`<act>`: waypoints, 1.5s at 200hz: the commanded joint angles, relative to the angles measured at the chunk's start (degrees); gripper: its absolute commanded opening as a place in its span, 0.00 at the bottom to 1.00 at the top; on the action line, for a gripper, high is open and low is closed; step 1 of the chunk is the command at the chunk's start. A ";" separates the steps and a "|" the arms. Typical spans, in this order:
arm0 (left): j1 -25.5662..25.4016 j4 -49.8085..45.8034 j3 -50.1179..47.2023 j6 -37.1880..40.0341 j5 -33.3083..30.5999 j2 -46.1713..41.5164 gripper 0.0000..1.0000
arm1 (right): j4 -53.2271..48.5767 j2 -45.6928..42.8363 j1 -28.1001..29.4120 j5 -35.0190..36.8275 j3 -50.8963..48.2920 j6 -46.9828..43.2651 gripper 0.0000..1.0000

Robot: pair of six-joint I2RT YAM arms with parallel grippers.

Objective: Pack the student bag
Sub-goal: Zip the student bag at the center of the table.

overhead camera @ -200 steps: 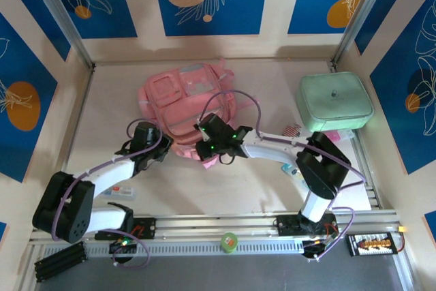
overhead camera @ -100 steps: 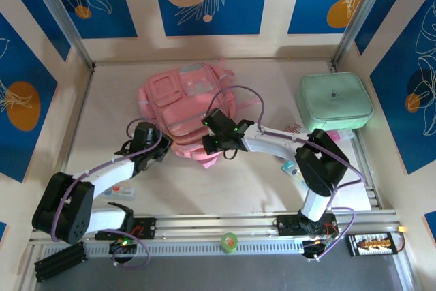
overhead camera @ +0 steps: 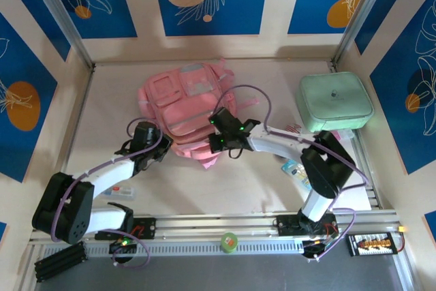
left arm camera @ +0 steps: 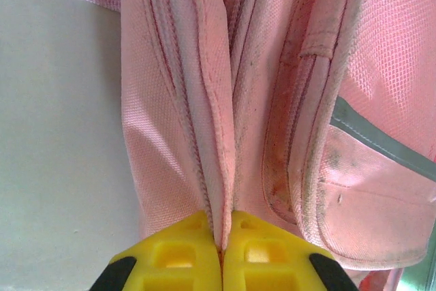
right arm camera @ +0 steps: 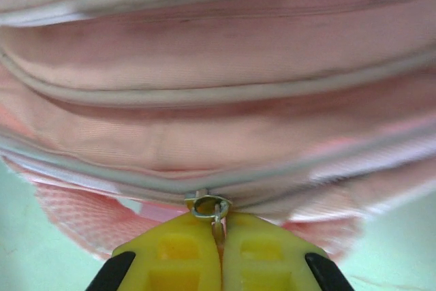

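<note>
Pinching the pink backpack from 2 sides, I have both hands shut on it. The bag lies flat on the pale desk, toward the back and a little left of the middle, its grey-trimmed front pockets facing up.

My left hand grips the bag's near left edge. Its yellow fingertips meet on a folded seam of pink fabric, with the cloth squeezed between them, and a zip line runs up along the fold.

My right hand is at the bag's near right corner. Its 2 yellow tips are pressed together on the small metal zip pull. The ring sits just above them, under a grey-piped zip track, and the tab slips down between them.

A mint-green zip case sits well apart at the back right of the desk. A small packet lies on the desk just beside my right arm.
</note>
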 commanded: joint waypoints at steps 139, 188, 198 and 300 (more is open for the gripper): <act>3.16 -11.04 23.27 21.87 4.56 17.61 0.10 | 7.12 -9.57 -4.42 -12.13 -15.07 2.98 0.00; 4.30 -19.14 24.38 24.25 -1.98 12.34 0.52 | 8.76 -1.96 0.00 -12.20 -6.34 -1.16 0.00; 4.25 -21.80 24.12 24.70 -3.60 10.37 0.56 | 9.45 0.38 0.37 -13.33 -3.88 -1.34 0.00; -1.96 -35.39 27.94 23.37 -6.62 8.98 0.53 | 12.93 10.20 4.32 -19.65 6.59 0.13 0.00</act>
